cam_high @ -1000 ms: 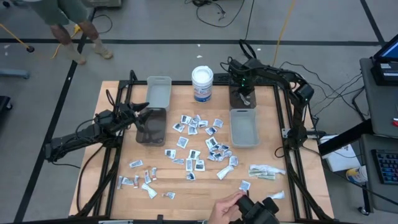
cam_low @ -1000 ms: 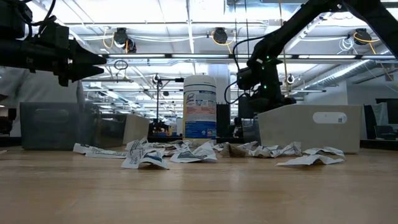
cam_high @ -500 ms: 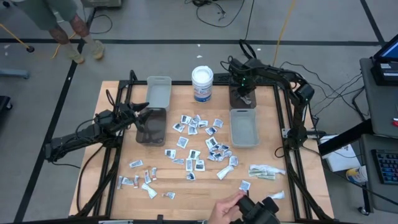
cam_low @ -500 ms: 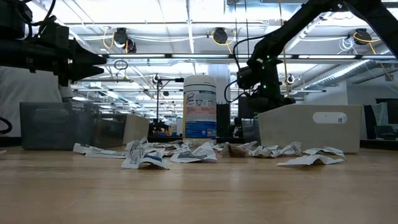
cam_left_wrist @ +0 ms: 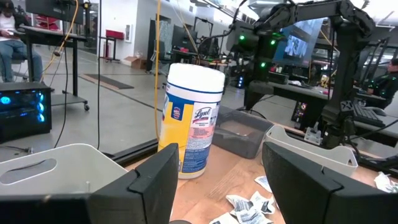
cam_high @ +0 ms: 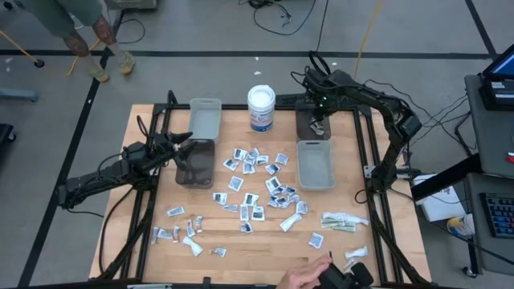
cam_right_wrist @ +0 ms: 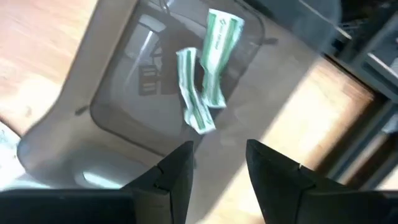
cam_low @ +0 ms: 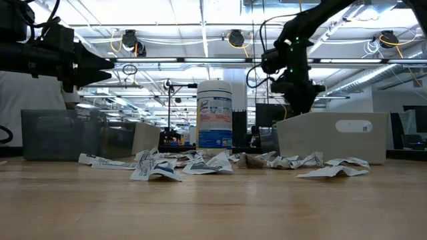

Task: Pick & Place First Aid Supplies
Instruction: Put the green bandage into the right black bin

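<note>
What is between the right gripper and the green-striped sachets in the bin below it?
Nothing visible. The right gripper hangs open above the far-right bin, and both green-striped sachets show inside it with only open air between. The left gripper waits by the dark left bin.

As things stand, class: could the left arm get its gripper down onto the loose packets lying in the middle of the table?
Probably yes. The left gripper hangs open over the dark bin, the packets lie uncovered just beyond it, and the right gripper is away over the far bin.
</note>
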